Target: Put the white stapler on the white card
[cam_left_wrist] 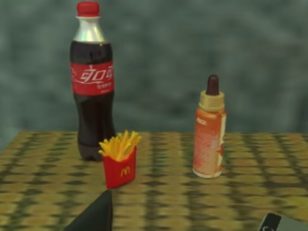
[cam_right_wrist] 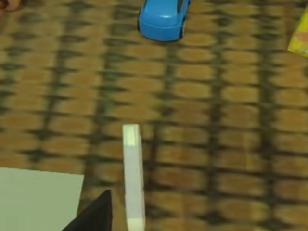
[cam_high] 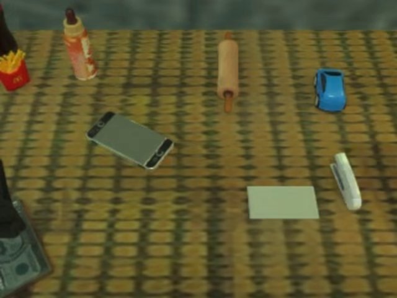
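Currently, the white stapler (cam_high: 346,181) lies flat on the tabletop (cam_high: 198,248) just right of the white card (cam_high: 283,202) — not touching. Neither tool's state can be told (only dark tips are seen in the wrist views).

I'm looking at a rendered test scene, no real room. The counter (cam_high: 198,248) wears a woven yellow-brown pattern. Behind it stands a blurred grey-green backdrop (cam_left_wrist: 192,48).
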Robot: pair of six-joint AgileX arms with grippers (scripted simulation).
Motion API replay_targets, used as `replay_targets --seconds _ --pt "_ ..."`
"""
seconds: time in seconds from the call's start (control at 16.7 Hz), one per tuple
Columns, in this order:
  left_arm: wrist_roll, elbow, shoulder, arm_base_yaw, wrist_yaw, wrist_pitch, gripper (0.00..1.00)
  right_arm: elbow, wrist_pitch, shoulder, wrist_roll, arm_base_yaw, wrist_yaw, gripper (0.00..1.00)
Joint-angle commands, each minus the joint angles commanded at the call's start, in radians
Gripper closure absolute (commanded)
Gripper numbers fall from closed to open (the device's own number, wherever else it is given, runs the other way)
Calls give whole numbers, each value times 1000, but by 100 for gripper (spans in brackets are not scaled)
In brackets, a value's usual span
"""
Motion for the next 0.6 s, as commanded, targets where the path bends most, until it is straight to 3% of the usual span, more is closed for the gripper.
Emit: replay_targets --seconds 0.3,0.6 --pt "0 0 0 0 0 0 0 364 -291 521 17 61 1 0" --pt "0 0 0 0 0 0 0 661 -510 885 32 111 -1 0"
